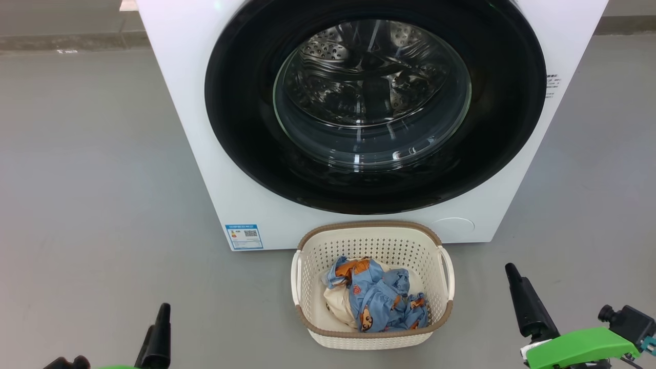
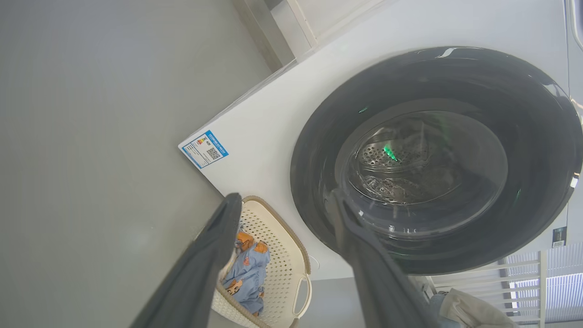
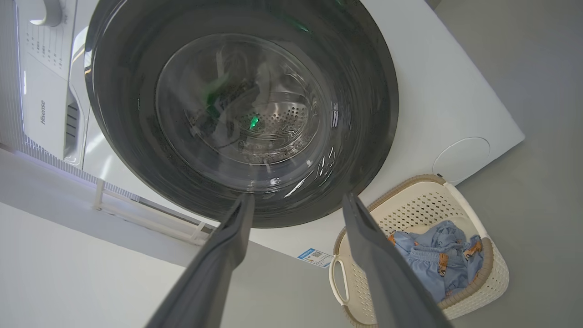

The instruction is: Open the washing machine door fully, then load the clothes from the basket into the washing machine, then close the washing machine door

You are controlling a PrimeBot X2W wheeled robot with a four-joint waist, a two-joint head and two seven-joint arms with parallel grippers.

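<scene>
The white washing machine (image 1: 205,154) stands straight ahead with its glossy black washing machine door (image 1: 246,128) flat against the front; the steel drum shows through the glass bowl. The cream basket (image 1: 369,226) sits on the floor right before it. In it lie the clothes (image 1: 379,300), light-blue with orange bears, over a cream piece. My left gripper (image 2: 287,198) is open and empty, low to the left of the basket; one of its fingers (image 1: 161,333) shows in the head view. Low to the basket's right, my right gripper (image 3: 298,197) is open and empty, one of its fingers (image 1: 528,302) pointing up.
Grey floor (image 1: 92,205) spreads on both sides of the machine. A blue label sticker (image 1: 244,236) and a round service flap (image 1: 453,225) mark its lower front. A white railing (image 2: 537,278) with a pale cloth (image 2: 469,310) stands beside the machine.
</scene>
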